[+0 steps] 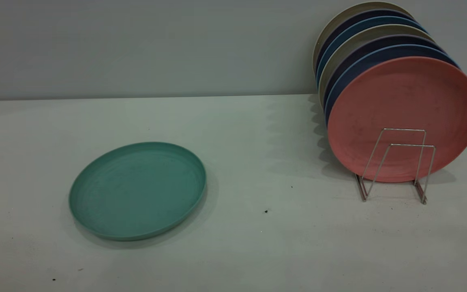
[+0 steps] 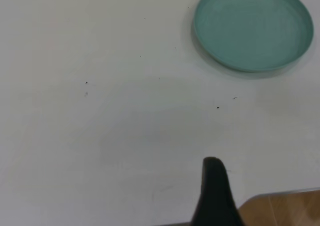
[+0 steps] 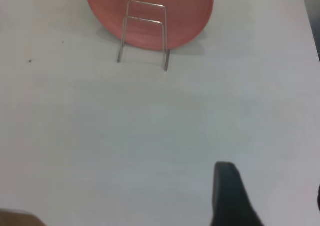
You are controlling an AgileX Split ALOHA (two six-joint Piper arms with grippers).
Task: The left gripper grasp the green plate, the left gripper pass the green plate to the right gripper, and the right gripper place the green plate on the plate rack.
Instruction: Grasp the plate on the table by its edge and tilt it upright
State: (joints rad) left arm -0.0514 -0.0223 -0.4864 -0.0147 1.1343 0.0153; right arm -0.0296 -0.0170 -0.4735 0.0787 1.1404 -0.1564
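The green plate (image 1: 137, 190) lay flat on the bench's (image 1: 258, 243) left side, well apart from the left gripper (image 2: 216, 196), which was open.

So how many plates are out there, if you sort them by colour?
Green plate, flat on the table: 1
Pink plate, front of the plate rack: 1
Blue plates, light and dark, in the rack: 4
Beige plates, in the rack: 2
Total: 8, counting the stacked ones by their rims.
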